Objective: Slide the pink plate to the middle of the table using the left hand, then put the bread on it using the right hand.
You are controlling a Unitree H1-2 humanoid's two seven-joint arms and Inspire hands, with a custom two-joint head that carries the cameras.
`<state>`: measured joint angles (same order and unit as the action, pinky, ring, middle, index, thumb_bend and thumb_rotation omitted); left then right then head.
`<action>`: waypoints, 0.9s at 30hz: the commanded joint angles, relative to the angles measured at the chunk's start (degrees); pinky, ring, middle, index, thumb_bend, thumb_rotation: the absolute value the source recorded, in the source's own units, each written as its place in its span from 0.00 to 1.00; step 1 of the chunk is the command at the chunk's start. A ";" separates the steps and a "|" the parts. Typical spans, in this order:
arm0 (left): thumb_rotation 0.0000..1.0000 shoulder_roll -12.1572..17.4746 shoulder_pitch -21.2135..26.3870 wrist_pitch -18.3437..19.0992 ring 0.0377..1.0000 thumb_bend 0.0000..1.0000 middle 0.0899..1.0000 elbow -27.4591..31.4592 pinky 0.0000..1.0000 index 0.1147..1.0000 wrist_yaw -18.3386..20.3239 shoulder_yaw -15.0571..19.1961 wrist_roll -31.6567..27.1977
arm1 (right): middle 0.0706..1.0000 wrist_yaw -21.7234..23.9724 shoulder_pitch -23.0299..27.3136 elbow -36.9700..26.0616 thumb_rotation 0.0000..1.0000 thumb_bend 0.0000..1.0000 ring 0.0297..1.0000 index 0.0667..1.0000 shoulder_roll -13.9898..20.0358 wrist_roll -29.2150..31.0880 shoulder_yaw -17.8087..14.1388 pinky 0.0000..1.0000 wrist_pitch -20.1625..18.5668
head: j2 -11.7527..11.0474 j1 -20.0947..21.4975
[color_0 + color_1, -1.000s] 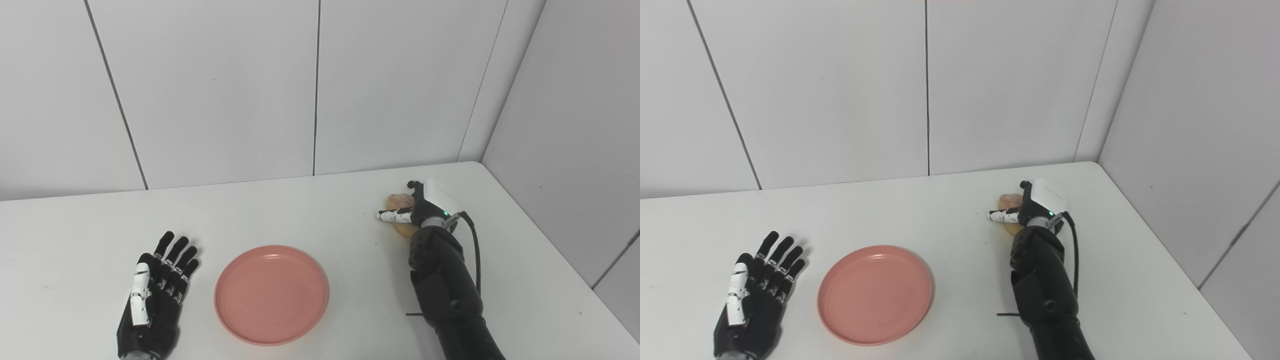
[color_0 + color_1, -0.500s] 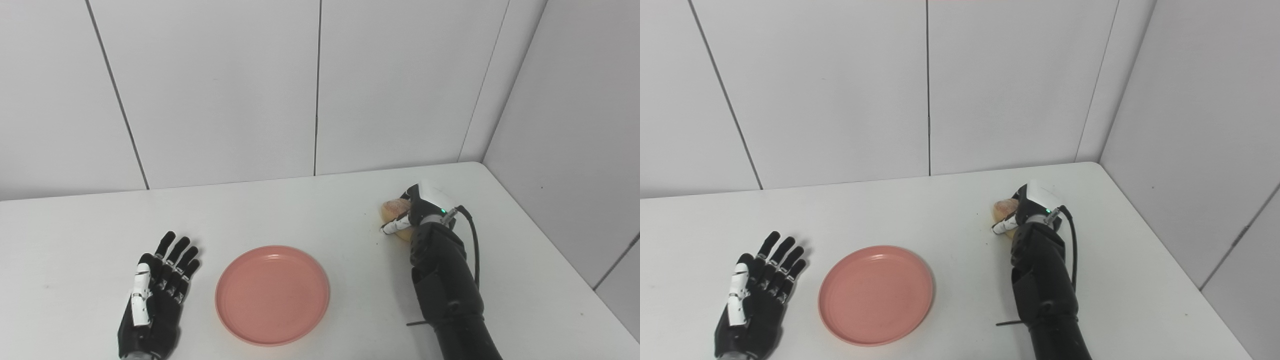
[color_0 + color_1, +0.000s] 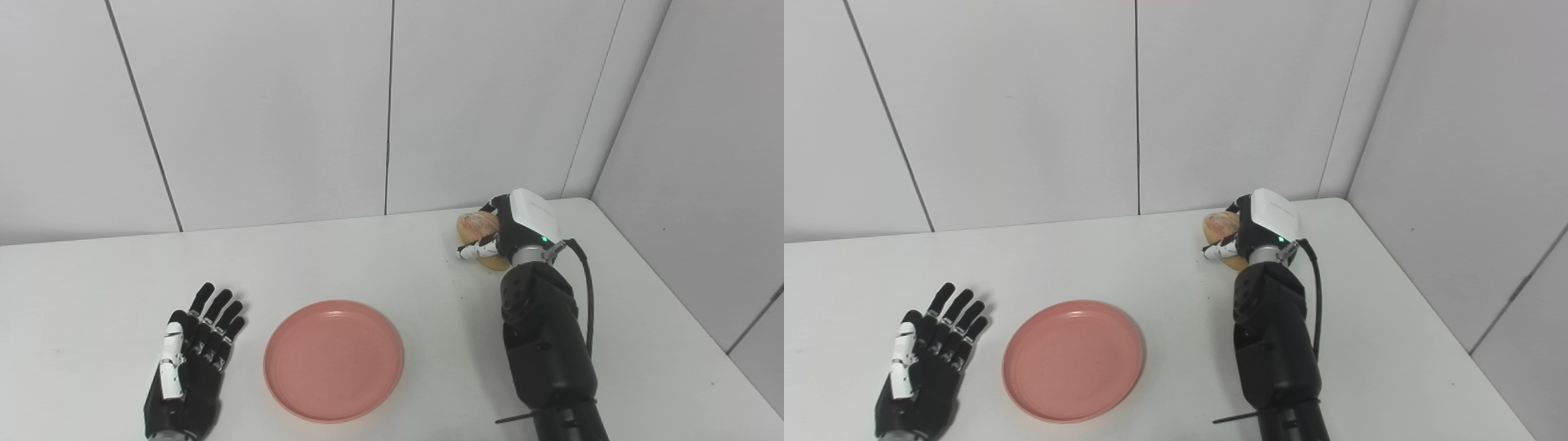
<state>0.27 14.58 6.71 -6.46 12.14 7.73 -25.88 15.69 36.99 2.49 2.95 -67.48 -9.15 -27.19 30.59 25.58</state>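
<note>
The right hand (image 3: 511, 229) grips the bread (image 3: 476, 228), raised above the far right of the worktop (image 3: 380, 263). The left hand (image 3: 190, 361) lies flat, fingers spread, holding nothing, just left of the pink plate (image 3: 334, 360).

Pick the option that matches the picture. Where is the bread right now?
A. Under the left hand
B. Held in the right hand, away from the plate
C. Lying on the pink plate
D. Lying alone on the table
B: the right hand is closed around the bread, to the right of the bare pink plate.
</note>
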 commanded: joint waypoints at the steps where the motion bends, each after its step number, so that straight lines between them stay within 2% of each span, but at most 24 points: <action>1: 1.00 -0.71 -1.26 -0.13 0.88 0.34 0.89 -0.70 0.91 0.88 -0.64 -0.56 0.99 | 0.40 -0.08 2.34 -4.37 0.00 0.52 0.27 0.48 0.26 -0.90 1.37 0.22 0.29 | 0.04 -0.27; 10: 1.00 -2.08 -1.89 -1.28 0.88 0.35 0.88 -0.14 0.91 0.87 -1.14 -1.36 2.42 | 0.38 2.15 1.81 -11.43 0.00 0.52 0.25 0.49 -0.63 0.45 6.85 0.19 0.34 | -0.15 -3.97; 13: 1.00 -2.60 -2.19 -1.45 0.88 0.35 0.88 0.43 0.91 0.86 -1.67 -1.76 3.39 | 0.36 2.06 1.52 -11.99 0.00 0.52 0.22 0.47 -0.89 0.96 9.11 0.17 0.36 | -0.05 -5.11; 17: 1.00 -3.17 -2.68 -2.25 0.89 0.37 0.89 1.18 0.91 0.87 -2.44 -3.08 5.67 | 0.37 2.12 1.06 -12.24 0.00 0.52 0.26 0.48 -1.06 2.34 13.05 0.20 0.55 | 0.33 -8.20; 25: 1.00 -4.90 -3.39 -2.29 0.89 0.40 0.89 3.25 0.92 0.87 -5.16 -5.15 9.42 | 0.43 -0.82 -0.50 -12.39 0.00 0.53 0.23 0.45 -2.01 6.01 20.06 0.19 2.01 | 1.42 -14.02; 27: 1.00 -5.42 -3.39 -2.25 0.88 0.40 0.88 3.56 0.92 0.86 -6.07 -5.54 10.34 | 0.38 -0.99 -0.89 -12.41 0.00 0.53 0.23 0.48 -2.01 6.58 21.65 0.18 2.28 | 1.68 -15.39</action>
<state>-4.05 11.88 3.81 -3.31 7.02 2.98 -16.51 16.60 34.61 -8.13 1.23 -61.22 11.96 -27.03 32.08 11.17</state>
